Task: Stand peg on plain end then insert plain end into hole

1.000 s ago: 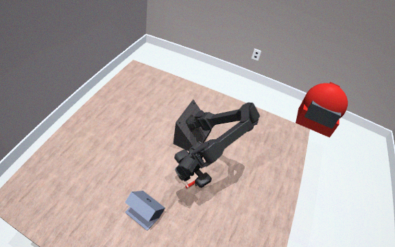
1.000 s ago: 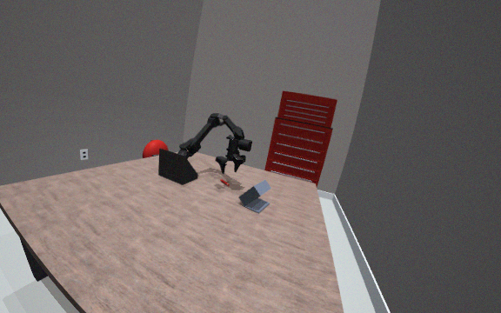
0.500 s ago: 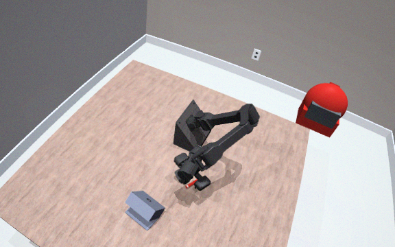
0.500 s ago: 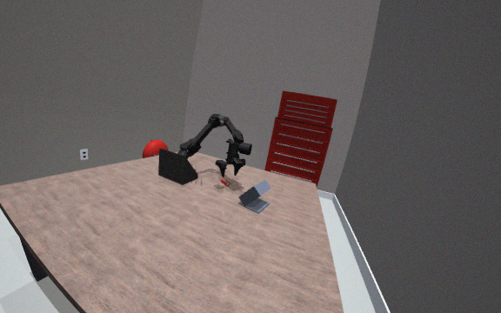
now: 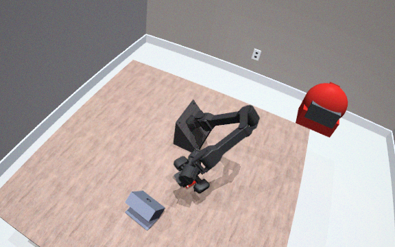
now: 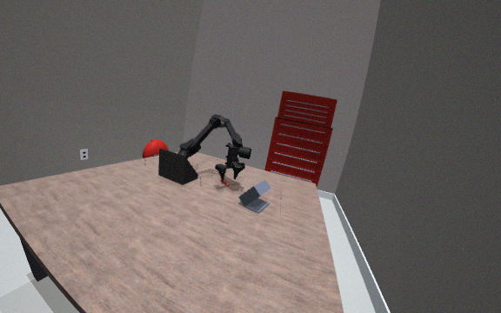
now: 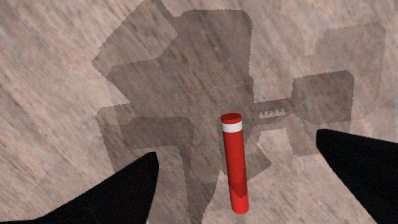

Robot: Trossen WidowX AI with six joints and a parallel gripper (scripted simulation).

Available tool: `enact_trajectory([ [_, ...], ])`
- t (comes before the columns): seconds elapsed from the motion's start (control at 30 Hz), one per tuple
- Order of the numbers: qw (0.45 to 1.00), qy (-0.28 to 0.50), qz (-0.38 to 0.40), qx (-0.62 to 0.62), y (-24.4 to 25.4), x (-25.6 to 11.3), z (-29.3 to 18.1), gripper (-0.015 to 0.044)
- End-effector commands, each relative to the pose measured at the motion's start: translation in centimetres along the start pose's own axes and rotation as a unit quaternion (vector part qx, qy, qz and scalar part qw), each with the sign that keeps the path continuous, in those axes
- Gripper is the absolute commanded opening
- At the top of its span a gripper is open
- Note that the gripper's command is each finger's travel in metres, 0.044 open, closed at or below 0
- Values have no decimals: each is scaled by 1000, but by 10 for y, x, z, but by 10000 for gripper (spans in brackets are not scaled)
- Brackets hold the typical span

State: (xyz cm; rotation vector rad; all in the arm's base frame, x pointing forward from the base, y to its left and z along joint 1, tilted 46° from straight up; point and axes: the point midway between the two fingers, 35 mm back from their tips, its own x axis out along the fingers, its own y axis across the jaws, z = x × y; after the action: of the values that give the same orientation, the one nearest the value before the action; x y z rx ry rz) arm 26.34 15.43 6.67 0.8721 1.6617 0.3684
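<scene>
The red peg (image 5: 191, 184) (image 6: 225, 183) (image 7: 236, 160) lies on its side on the table. In the wrist view its white-banded end is at the top and its plain end at the bottom. My gripper (image 6: 229, 179) (image 7: 234, 148) is open and empty, pointing down above the peg, with one finger on each side of it in the wrist view. The fingertips are mostly hidden in the top view. The blue-grey sloped panel (image 5: 150, 208) (image 6: 262, 188) stands beyond the peg, away from the arm's base. Its hole (image 5: 148, 200) shows in the upper face.
The arm's dark wedge-shaped base (image 5: 185, 137) (image 6: 174, 167) stands on the wooden table (image 5: 91, 137) (image 6: 155, 243). A red helmet-like object (image 5: 326, 103) (image 6: 155, 149) is beyond the table edge. A red tool cabinet (image 6: 300, 145) stands behind the table.
</scene>
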Motion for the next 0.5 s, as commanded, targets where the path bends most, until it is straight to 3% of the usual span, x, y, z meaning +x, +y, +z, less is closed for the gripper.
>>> enact_trajectory([
  [0.0, 1000, 4, -1, 7, -3, 9, -1, 440],
  [0.47, 1000, 5, 1, 7, -3, 30, -4, 440],
])
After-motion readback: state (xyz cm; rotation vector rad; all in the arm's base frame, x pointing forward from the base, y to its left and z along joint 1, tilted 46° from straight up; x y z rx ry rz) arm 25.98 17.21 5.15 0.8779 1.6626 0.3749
